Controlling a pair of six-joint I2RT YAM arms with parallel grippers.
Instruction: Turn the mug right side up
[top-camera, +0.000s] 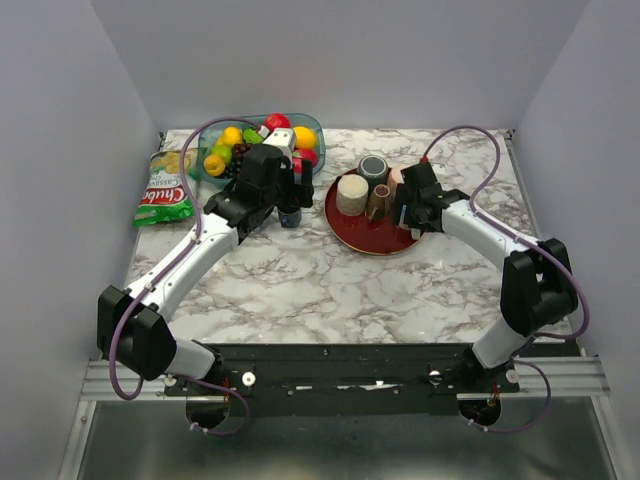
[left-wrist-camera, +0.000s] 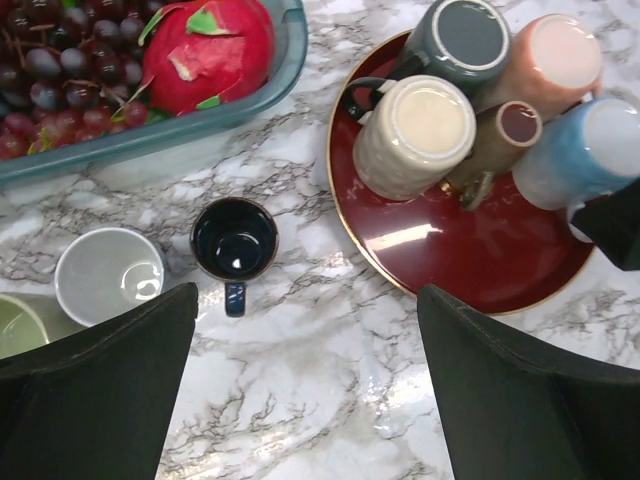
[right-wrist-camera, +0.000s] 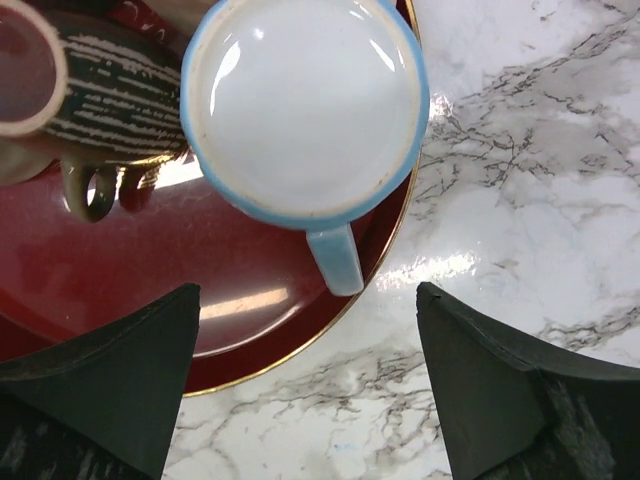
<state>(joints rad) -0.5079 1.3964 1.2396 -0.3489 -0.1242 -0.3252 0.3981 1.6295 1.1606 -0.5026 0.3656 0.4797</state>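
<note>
Marble table (right-wrist-camera: 520, 150) below, inverted blue mug (right-wrist-camera: 305, 105) lies ahead of spread right fingers (right-wrist-camera: 100, 390)

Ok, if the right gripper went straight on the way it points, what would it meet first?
Likely the upside-down blue mug, around its handle, on the red plate; depth is unclear.

top view: blue mug (right-wrist-camera: 305, 105) hidden under right end effector (top-camera: 408, 208) | green cup (left-wrist-camera: 12, 325): cut off left
</note>
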